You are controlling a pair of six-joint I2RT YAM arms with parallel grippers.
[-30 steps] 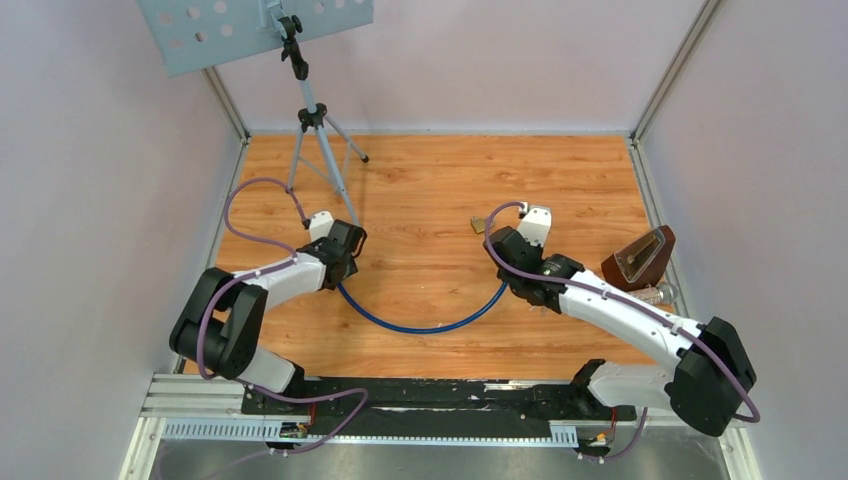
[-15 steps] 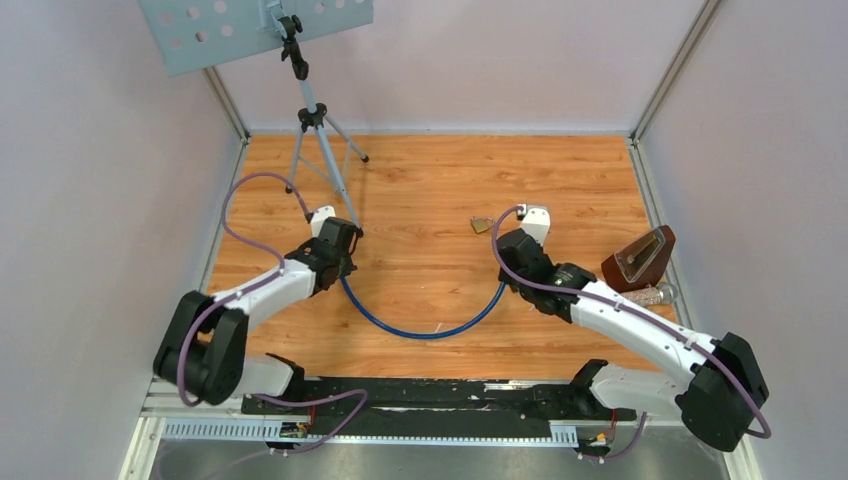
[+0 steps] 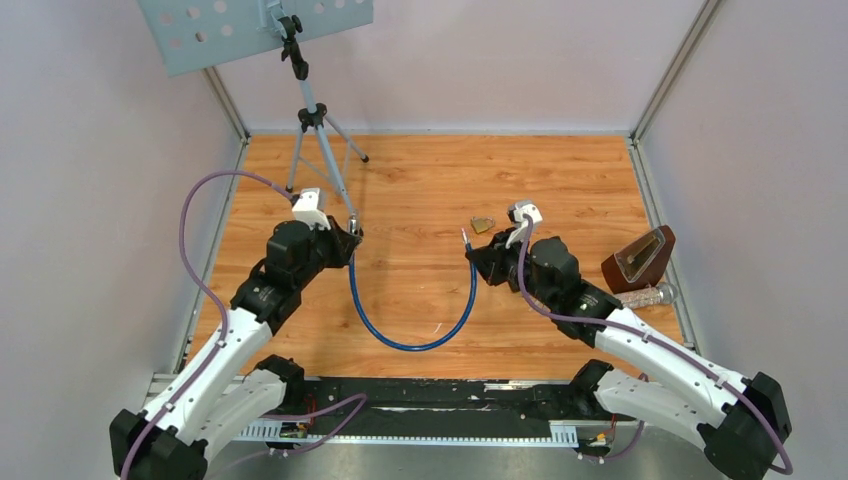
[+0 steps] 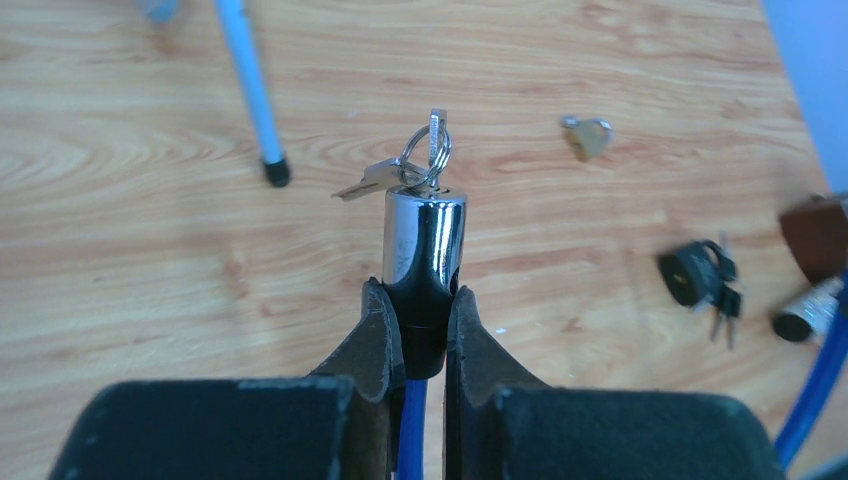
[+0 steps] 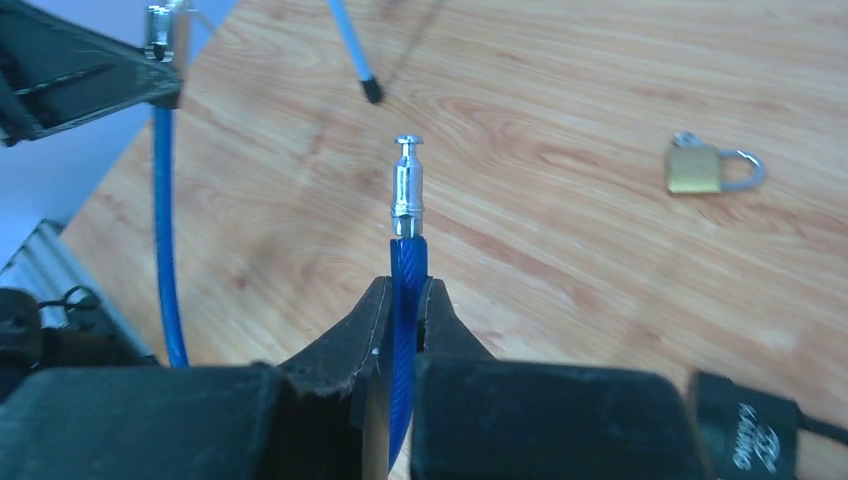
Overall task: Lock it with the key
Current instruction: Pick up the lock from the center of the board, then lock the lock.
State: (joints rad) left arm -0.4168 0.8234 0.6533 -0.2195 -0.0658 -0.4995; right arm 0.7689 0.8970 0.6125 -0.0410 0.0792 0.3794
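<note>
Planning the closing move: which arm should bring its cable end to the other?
Probably right: the right gripper holds the cable just behind the bare pin, free to aim. The left gripper holds the barrel with the keys.

The left gripper (image 3: 351, 234) and right gripper (image 3: 478, 262) each hold an end of the U-shaped blue cable lock (image 3: 410, 345).

Blue cable (image 5: 407, 275) sags in a U, unlocked. Chrome barrel (image 4: 424, 238) on one end, keys (image 4: 368, 181) on a ring at its tip; pin end (image 5: 407, 190) well apart.
</note>
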